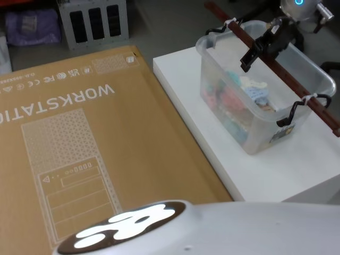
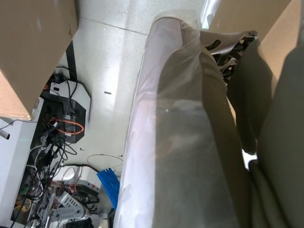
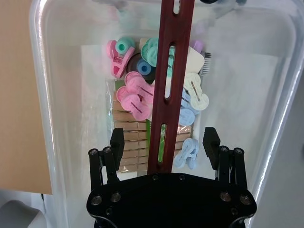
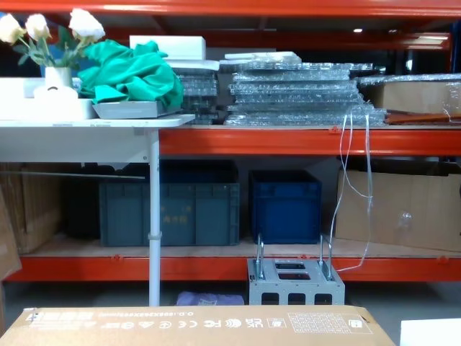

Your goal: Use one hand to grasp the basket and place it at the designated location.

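Right hand [image 1: 261, 50], black and two-fingered, reaches in from one o'clock in the head view and hovers at about the middle of the dark red-brown handle bar [image 1: 289, 79]. That bar crosses the basket [image 1: 223, 101] from eleven to five o'clock. The basket, a translucent round-cornered tub, stands at two o'clock on a matt white table [image 1: 276, 175], with a flat brown cardboard box [image 1: 79, 133] at nine o'clock. Black hooked brackets [image 1: 289, 114] tie the bar to the rim. From the right wrist, the fingers [image 3: 117, 142] are spread, one on each side of the bar and clear of it, so the grasp is not yet made. Beneath lie pastel plastic clips [image 3: 130, 97] and a row of wooden pegs [image 3: 130, 147]. The bar is flat, slotted and glossy, and likely rigid. Next, I judge, the jaws must close squarely on it before any lift, staying central so the loaded tub hangs level. From the chest, the box's printed top edge lies at six o'clock.
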### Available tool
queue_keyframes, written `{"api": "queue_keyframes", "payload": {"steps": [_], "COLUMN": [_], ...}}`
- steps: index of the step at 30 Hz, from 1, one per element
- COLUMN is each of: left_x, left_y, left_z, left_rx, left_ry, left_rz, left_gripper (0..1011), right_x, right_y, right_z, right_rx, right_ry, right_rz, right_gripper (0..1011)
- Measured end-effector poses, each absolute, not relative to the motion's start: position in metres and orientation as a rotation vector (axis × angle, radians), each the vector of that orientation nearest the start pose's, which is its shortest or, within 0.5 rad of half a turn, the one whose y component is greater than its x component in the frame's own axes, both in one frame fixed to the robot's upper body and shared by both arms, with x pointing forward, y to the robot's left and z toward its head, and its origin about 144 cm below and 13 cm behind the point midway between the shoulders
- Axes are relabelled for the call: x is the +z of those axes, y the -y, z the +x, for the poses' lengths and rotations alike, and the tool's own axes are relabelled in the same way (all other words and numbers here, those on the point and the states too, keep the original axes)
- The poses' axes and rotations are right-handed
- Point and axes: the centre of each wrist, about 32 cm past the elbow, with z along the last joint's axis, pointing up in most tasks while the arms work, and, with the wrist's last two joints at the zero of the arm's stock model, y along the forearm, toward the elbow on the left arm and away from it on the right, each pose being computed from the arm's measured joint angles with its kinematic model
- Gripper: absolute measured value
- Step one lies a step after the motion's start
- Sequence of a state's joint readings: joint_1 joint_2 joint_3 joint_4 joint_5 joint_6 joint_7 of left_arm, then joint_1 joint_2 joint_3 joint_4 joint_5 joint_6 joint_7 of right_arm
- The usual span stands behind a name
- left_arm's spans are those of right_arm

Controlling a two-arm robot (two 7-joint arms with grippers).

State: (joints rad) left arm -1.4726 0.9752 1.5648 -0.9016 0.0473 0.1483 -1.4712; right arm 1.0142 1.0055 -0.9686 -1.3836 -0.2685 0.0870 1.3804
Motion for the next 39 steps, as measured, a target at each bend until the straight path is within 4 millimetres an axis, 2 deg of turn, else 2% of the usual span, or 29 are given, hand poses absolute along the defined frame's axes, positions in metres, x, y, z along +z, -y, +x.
{"api": "queue_keyframes", "payload": {"steps": [29,34,39], "left_x": [1.3957,1.3957,1.3958], "left_y": [-0.4963,-0.4963,-0.4963], "left_z": [0.6163,0.6163,0.6163], "left_rx": [0.178,0.178,0.178], "left_ry": [-0.165,-0.165,-0.165], "left_rz": [1.629,1.629,1.629], "left_gripper": [0,0,0], "right_x": [1.3669,1.3673,1.3675], "right_y": [0.3927,0.3927,0.3926], "right_z": [0.5886,0.5884,0.5883], "right_rx": [-0.006,-0.007,-0.009], "right_ry": [0.314,0.314,0.314], "right_rz": [-1.468,-1.469,-1.469], "right_gripper": [997,911,757]}}
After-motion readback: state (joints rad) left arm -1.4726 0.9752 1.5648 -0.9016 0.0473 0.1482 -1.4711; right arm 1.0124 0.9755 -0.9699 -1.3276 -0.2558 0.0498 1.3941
